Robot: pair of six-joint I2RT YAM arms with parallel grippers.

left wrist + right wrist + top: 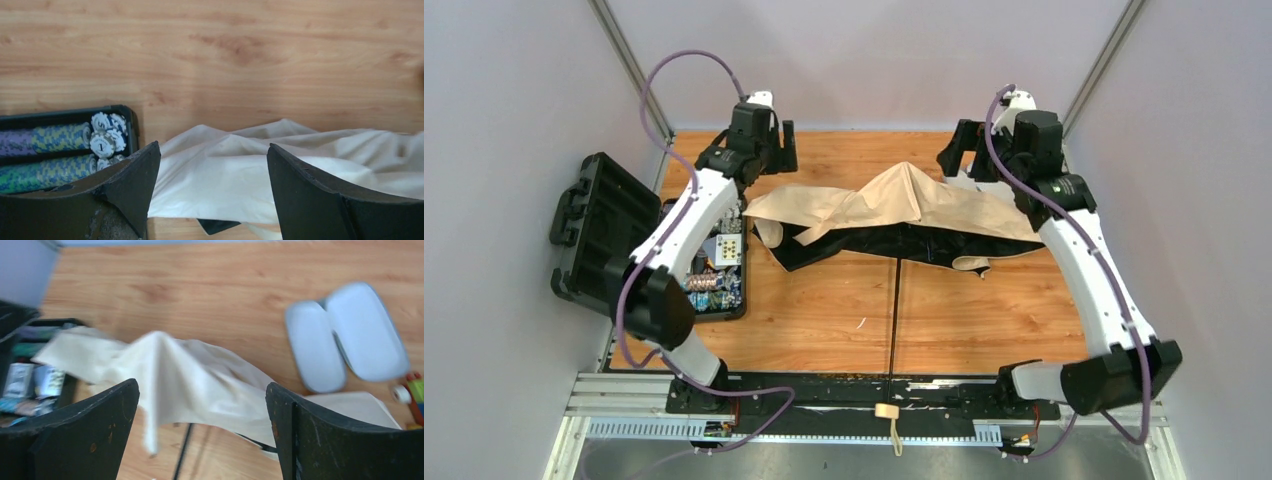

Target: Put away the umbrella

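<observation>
- From overhead, the umbrella [894, 215] sprawls uncollapsed across the far bench [824, 320].
- The left wrist view shows poker chips [102, 142], with the left pincer [212, 146] spread.
- The right wrist view shows the lilac case [345, 335], with the right pincer [202, 385] spread.

White-shelled arm segments [709, 190] with black joint housings [1119, 375], looped lilac cables [686, 54]; scuffed matte black fingers [131, 180] on left hand [212, 185], right hand [202, 425].

The left arm [689, 215] and right arm [1084, 250] both stretch away from their bases, elbows bent, wrists at the far end. The left hand [214, 150] and right hand [202, 385] each slant well forward, fingers spread wide apart.
</observation>
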